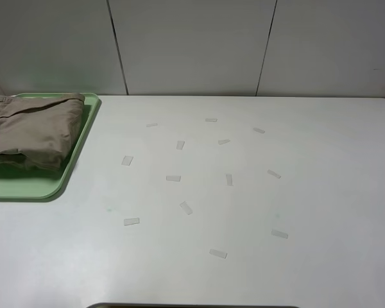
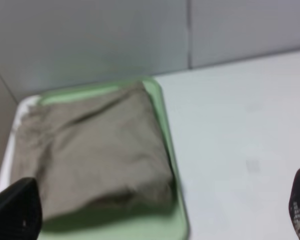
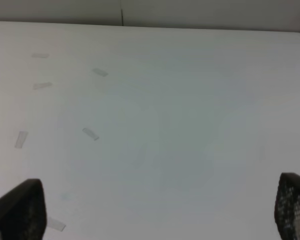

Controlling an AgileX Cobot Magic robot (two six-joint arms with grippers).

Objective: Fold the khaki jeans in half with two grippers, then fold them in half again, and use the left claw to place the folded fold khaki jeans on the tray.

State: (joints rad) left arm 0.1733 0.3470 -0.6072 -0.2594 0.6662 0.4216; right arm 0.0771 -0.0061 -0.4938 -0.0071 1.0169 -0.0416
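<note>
Left claw open, clear above folded khaki jeans on tray.

Looks like a robot lab test cell, not a home: bare white table dotted with short strips of clear tape as position markers, and plain grey-white wall panels with dark seams boxing it in behind. Only props are a mint-green tray at the table's far left corner with folded khaki jeans on it; gripper fingertips frame both wrist views.
</note>
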